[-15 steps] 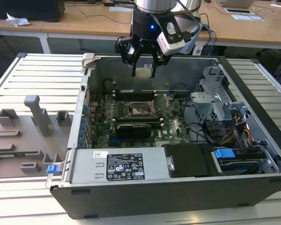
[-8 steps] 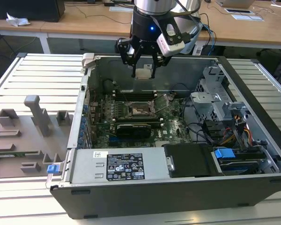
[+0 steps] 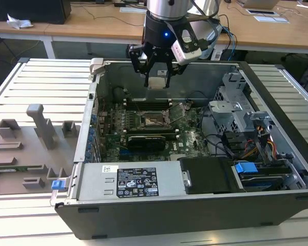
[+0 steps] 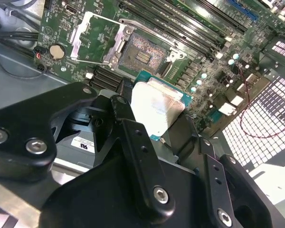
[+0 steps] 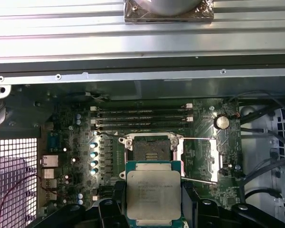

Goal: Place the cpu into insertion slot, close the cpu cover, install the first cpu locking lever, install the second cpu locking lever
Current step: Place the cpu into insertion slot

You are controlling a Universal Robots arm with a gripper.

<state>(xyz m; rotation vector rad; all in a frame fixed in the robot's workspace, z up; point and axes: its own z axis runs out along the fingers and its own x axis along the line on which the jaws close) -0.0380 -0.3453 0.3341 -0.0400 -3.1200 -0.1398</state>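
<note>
A: Starting with the exterior view: hanging where?

B: Above the open computer case [image 3: 195, 215], over the back edge of the green motherboard [image 3: 190, 138]. Clenched with the gripper [image 3: 158, 78] on the cpu [image 3: 158, 83], held up in the air, clear of the board.

A: And the insertion slot [image 3: 153, 120]?

B: Lies lower down on the board, bare and dark in the middle, well apart from the cpu.

A: Moving on to the second wrist view?

B: Shows black fingers [image 4: 133, 142] pinching the cpu [image 4: 156, 107] by two opposite edges, with a green rim round the pale metal top. Shows the insertion slot [image 4: 141, 54] past it, uncovered, and the cpu cover [image 4: 92, 40] swung open just beside the socket.

A: Same grasp in the first wrist view?

B: Yes, gripped at both sides, printed top of the cpu [image 5: 153, 192] facing the camera. Not seated: apart from the insertion slot [image 5: 149, 149], grid exposed. Puts the cpu cover [image 5: 212, 154] open on the side toward the coin cell [image 5: 222, 122], with two thin metal rods [image 5: 197, 138] reaching from the socket to that frame. Places the long memory slots [image 5: 142, 116] on the far side of the socket from the cpu.
</note>
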